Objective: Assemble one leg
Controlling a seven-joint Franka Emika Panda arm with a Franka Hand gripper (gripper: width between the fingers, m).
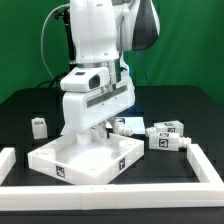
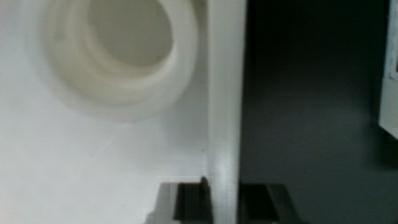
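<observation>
Black table [image 1: 30, 100] fills the exterior frame below a green backdrop [image 1: 25, 40]. White arm [image 1: 95, 50] takes up the centre, reaching from the top of the frame down to just above the table. Under it, lower centre of the exterior frame, lies a white panel [image 1: 85, 160]: large, square, tray-like with a raised rim, and a tag on its near wall. White border strips [image 1: 205, 170] run along the bottom of the frame and turn up at the lower left and lower right. The legs lie loose on the table. A lone leg [image 1: 38, 125] sits at left-middle of the exterior frame, well apart from the panel. The right-side legs [image 1: 166, 128], at least three tagged white pieces, are bunched at right-middle near the panel's far right corner, and the one closest to the arm is partly hidden by it. The wrist view shows the panel surface close up with a round recess [image 2: 116, 60], and the panel's thin wall runs straight into the gripper [image 2: 222, 198]. The dark fingers [image 2: 182, 203] sit one on each side of that wall, tight against it with no gap showing, so the pincer is clamped on the panel's wall. A blurred white thing [image 2: 390, 90] sits at the wrist frame's edge beyond a strip of dark table; can't tell what it is.
</observation>
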